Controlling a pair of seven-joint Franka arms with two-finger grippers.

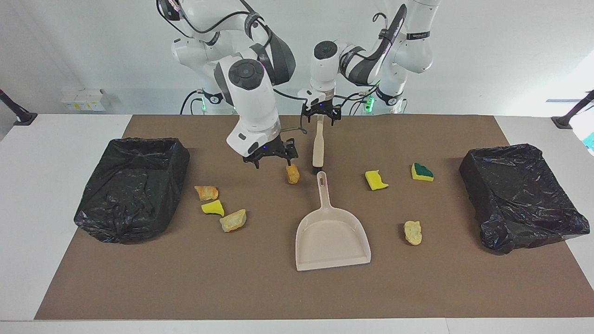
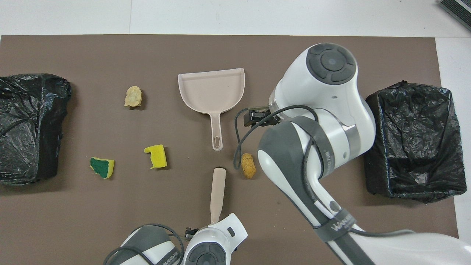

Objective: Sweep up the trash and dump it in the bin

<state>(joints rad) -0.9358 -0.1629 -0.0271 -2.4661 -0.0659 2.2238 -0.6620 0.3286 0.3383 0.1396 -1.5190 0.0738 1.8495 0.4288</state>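
Two grippers by the brush; foam chunks lie scattered.
Right gripper, jaws spread and empty, hangs beside the tan chunk; left gripper, open, straddles the brush handle; the dustpan lies just past the brush.

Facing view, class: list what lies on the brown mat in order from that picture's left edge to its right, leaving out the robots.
Black bin → orange chunk → tan chunk → dustpan → yellow sponge → green-faced sponge → second black bin.

Beige dustpan, brush, brown mat, white table.
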